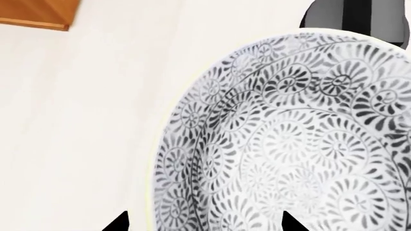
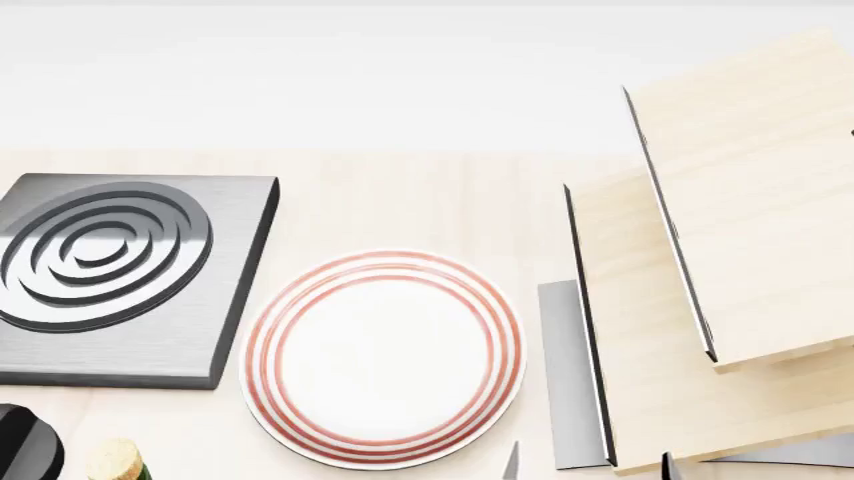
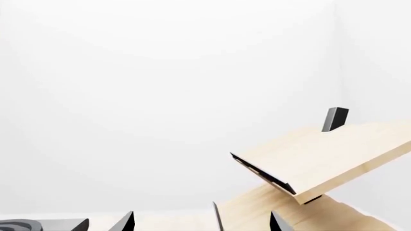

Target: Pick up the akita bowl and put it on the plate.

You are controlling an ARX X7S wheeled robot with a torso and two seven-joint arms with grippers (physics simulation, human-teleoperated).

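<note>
The akita bowl [image 1: 301, 139], white with a dense grey-black floral pattern, fills much of the left wrist view and rests on the pale tabletop. My left gripper [image 1: 205, 224] is open just over it. One fingertip [image 1: 121, 223] is outside the bowl's rim and the other is over its inside. The bowl and the left gripper are out of the head view. The plate [image 2: 383, 358], white with thin red rings, lies flat and bare on the table in the head view. My right gripper [image 3: 200, 222] is open with nothing between its fingers, facing the wooden shelf.
A dark grey square stove burner [image 2: 114, 270] lies left of the plate. A tilted light wooden shelf unit [image 2: 721, 250] stands to the plate's right. A dark round object [image 2: 27, 445] and a cork-like top [image 2: 114, 462] sit at the near left. An orange wooden piece [image 1: 35, 14] lies beyond the bowl.
</note>
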